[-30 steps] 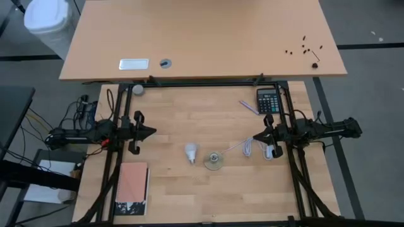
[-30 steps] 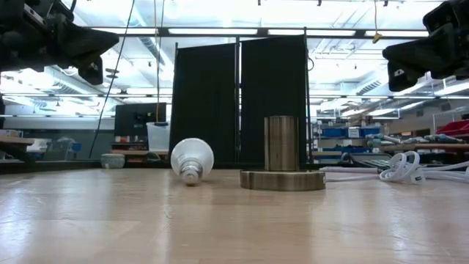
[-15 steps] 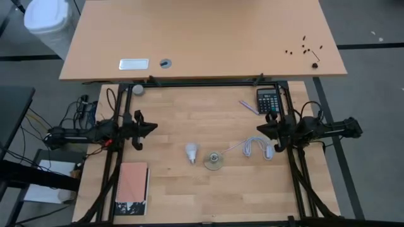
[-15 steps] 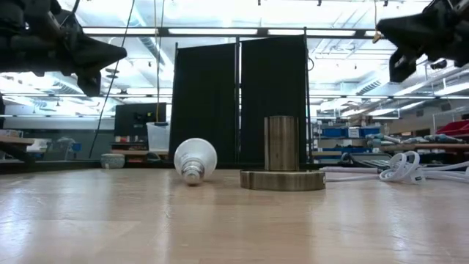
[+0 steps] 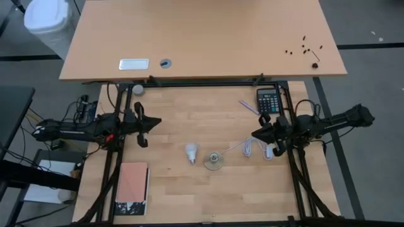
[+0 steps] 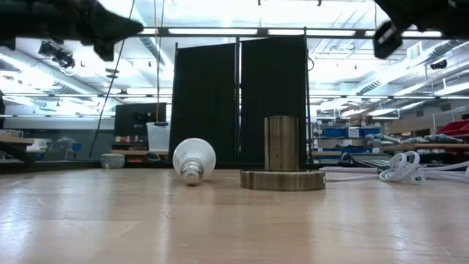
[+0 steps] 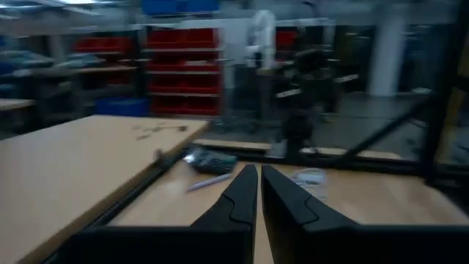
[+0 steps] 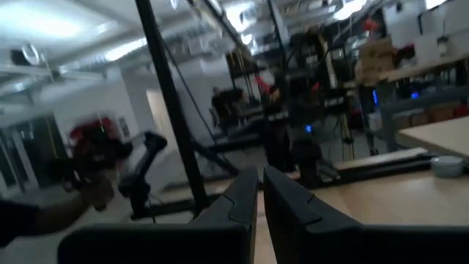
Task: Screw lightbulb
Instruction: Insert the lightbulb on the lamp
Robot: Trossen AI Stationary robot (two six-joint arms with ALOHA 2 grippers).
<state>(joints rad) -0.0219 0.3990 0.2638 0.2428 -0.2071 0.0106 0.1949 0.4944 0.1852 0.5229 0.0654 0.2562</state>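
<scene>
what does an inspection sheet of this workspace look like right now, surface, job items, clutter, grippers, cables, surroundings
surface: light wooden table, lightbulb and socket in the middle.
job's things: lightbulb lying on its side, close beside the socket disc but apart from it; socket stands upright in the low view.
clutter: calculator and pen at the far right; book at the near left; small grey tub at the far left.
grippers: left gripper shut, empty, at the table's left edge; right gripper shut, empty, at the right edge.
cables: white cord coiled right of the socket.
surroundings: second table beyond; white bin on the floor.
</scene>
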